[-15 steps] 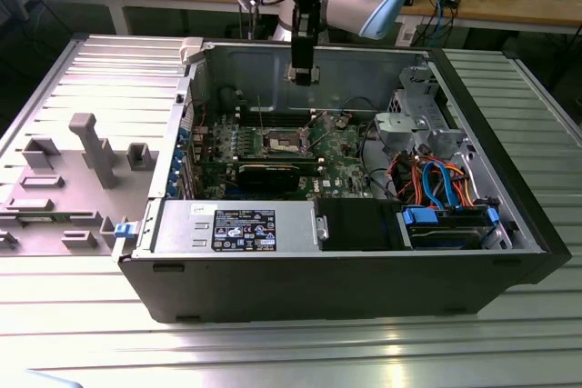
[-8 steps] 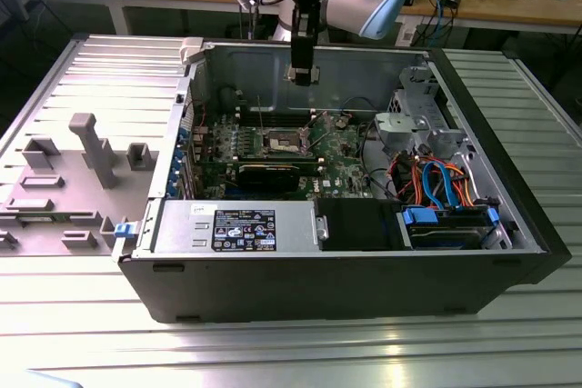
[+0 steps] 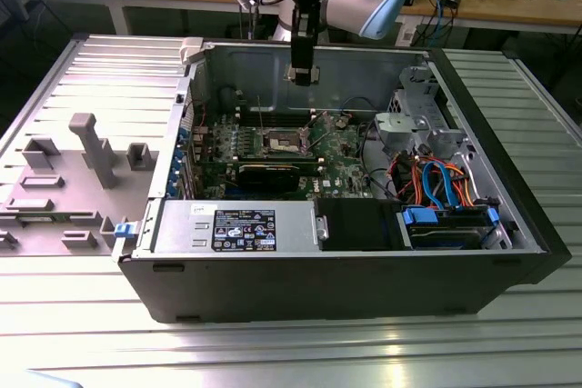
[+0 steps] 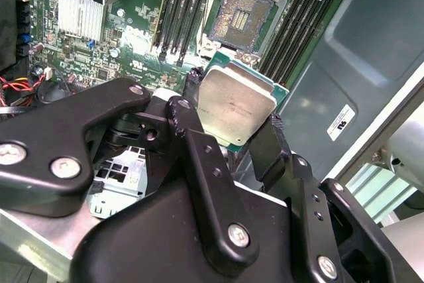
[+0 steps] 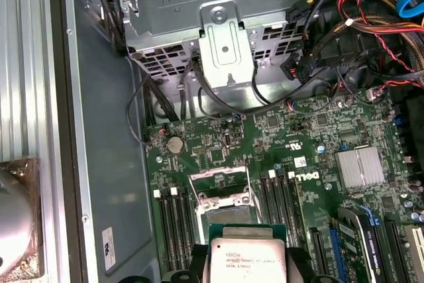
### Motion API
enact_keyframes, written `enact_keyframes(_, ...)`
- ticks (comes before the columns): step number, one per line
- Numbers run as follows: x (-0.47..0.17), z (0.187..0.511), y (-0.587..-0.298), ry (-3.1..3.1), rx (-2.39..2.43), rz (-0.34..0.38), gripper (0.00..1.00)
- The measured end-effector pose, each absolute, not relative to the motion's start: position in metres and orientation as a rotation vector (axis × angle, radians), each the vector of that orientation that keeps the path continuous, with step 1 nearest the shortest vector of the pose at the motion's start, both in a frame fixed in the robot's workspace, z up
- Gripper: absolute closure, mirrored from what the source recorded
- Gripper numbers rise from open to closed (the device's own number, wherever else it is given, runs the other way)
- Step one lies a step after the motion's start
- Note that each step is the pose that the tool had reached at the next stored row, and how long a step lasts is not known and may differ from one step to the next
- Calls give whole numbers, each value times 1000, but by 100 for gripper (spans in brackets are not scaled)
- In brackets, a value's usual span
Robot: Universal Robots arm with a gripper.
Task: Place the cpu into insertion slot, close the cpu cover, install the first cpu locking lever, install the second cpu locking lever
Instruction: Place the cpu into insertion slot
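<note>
1. The open computer case (image 3: 318, 288) lay on its side on a ribbed metal table (image 3: 273, 352), with drive cables bundled towards the exterior view's right.
2. The green motherboard (image 3: 344, 147) sat flat on the case floor, with long black memory slots (image 4: 179, 11) running on either side of the socket.
3. The gripper (image 3: 302, 74) hung above the board, roughly over the socket area in the exterior view. In the second wrist view its black fingers (image 4: 192, 91) were clamped on opposite edges of the cpu.
4. The cpu cover (image 5: 220, 174) appeared as a silvery frame raised at the edge of the socket, not lying over it.
5. The insertion slot (image 4: 242, 14) lay uncovered, its dark centre and metal rim showing in both wrist views (image 5: 225, 211), with no chip in it.
6. The cpu (image 4: 232, 101) was held in the air, metal face towards the camera, apart from the slot and near it (image 5: 246, 262).
</note>
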State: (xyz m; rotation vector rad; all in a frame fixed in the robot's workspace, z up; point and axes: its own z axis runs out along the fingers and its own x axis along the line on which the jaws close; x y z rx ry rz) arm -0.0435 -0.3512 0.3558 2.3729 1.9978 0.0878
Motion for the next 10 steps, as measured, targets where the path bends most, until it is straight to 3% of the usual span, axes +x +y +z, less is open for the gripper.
enact_keyframes(10,-44,355,-351,1930,2426,86,46)
